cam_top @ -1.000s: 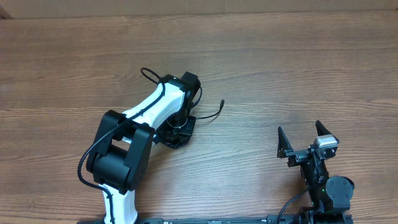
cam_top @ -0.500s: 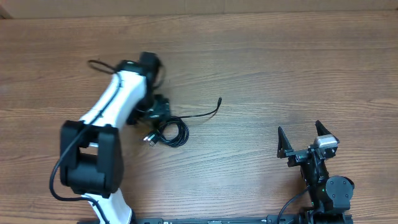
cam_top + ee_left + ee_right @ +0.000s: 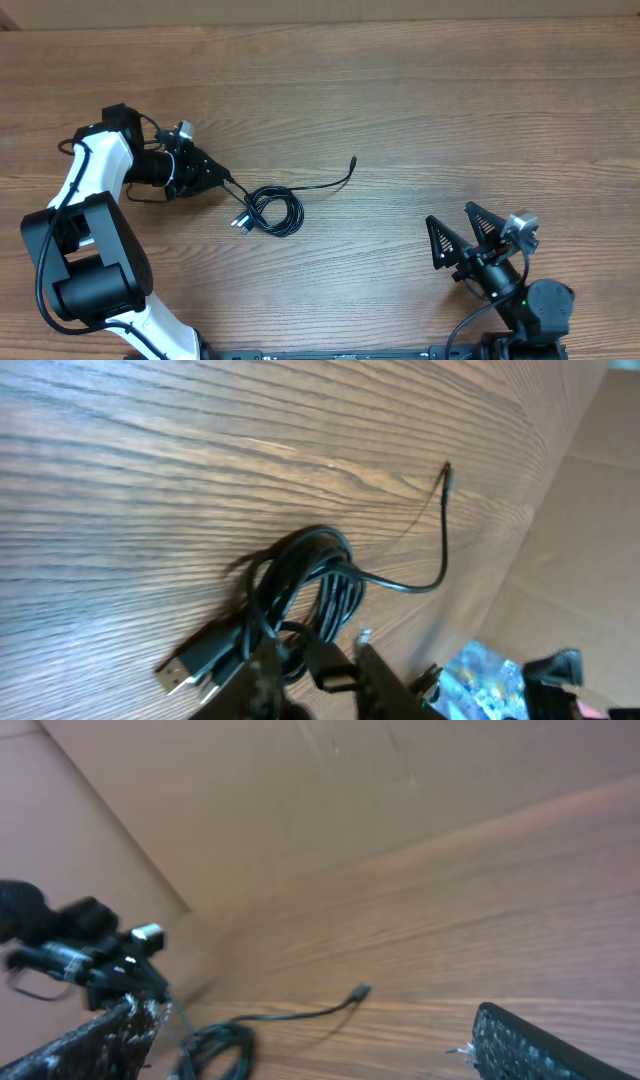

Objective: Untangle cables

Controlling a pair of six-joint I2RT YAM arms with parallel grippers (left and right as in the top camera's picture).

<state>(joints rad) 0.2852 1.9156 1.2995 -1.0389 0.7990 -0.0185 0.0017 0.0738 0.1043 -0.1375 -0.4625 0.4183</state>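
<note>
The wooden bench (image 3: 420, 110) fills the overhead view. The white-and-black left arm (image 3: 90, 200) reaches along its left side, and the smaller black right arm (image 3: 520, 295) sits at the lower right corner.

The cables (image 3: 272, 211) lie left of the bench's middle as a small black coil. One loose tail curves off to the right and ends in a small plug (image 3: 354, 160).

The left pincer (image 3: 222, 177) sits just left of the coil, its fingers narrowed to a point and closing on a strand that leads into the coil. The right pincer (image 3: 462, 235) is released, spread wide and well apart from the cables.

Two silver-tipped plugs (image 3: 185, 665) poke out of the coil's edge beside the left fingers.
</note>
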